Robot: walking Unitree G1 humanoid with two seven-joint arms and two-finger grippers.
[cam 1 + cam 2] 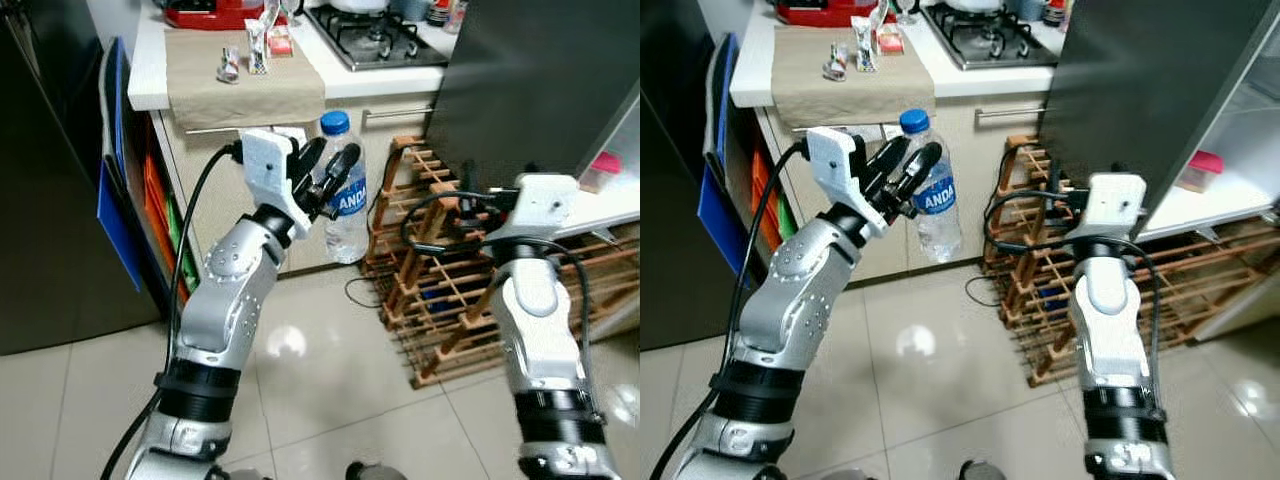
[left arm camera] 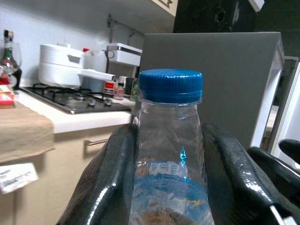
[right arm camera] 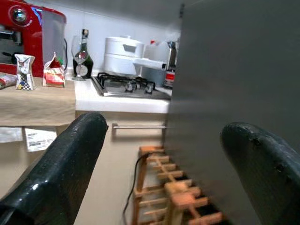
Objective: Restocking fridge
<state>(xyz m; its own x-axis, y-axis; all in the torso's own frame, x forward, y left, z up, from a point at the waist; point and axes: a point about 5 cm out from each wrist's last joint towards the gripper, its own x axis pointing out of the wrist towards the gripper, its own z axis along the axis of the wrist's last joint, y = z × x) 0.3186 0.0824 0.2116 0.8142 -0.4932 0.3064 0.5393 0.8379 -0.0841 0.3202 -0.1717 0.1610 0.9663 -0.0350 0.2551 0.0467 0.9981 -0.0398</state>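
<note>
The left pincer (image 1: 325,175) is clamped on the upright clear plastic blue-capped water bottle (image 1: 343,190), the open grey fridge (image 1: 1240,170) lying at two o'clock, nearer the spread, empty right pincer (image 3: 164,178).

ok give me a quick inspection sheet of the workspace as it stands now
surface: pale tiled floor, glossy; white counter with a beige cloth hanging over its edge.
job's things: water bottle, blue cap, upright, held in the air; fridge door stands open, white shelf with a pink item.
clutter: small packets on the cloth; wooden rack on the floor.
grippers: left gripper shut on the bottle's upper body; right gripper open, near the fridge door.
cables: black cables at the right wrist; one along the left arm.
surroundings: gas hob, red appliance.
</note>
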